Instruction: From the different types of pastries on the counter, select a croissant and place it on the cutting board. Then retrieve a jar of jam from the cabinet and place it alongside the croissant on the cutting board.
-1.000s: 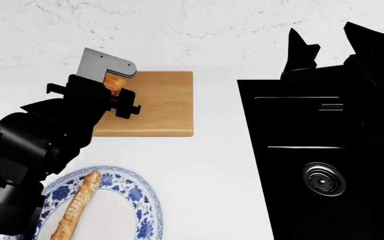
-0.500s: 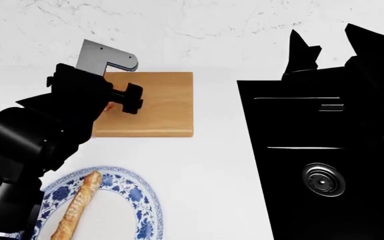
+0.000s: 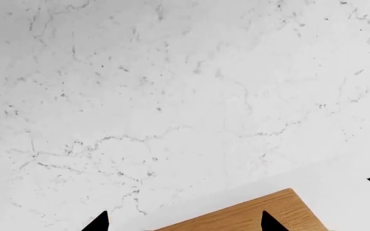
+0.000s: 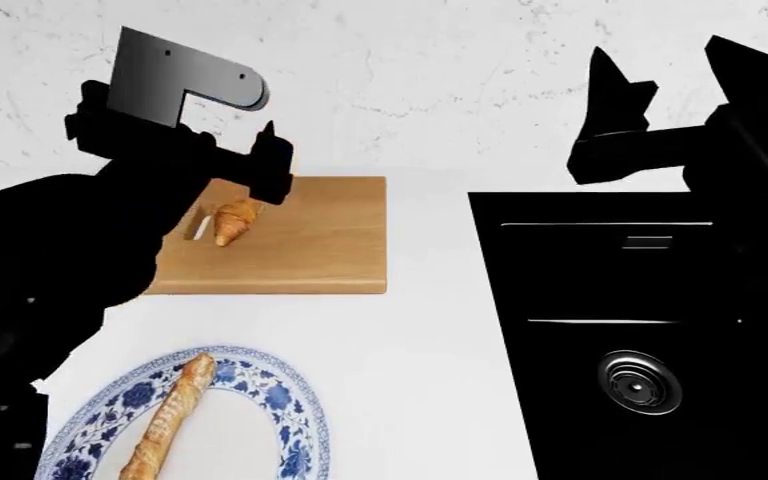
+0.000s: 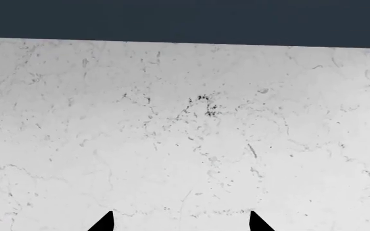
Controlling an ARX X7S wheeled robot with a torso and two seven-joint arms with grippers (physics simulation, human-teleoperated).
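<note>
On the cutting board [image 4: 317, 230], beside its slot, I see the croissant [image 4: 233, 222] lying free, my left gripper [image 3: 183, 222] spread apart above it.

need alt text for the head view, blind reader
A small golden croissant lies on a wooden cutting board on a white counter, with the left gripper raised above it. A baguette rests on a blue-patterned plate; a black sink sits right.
</note>
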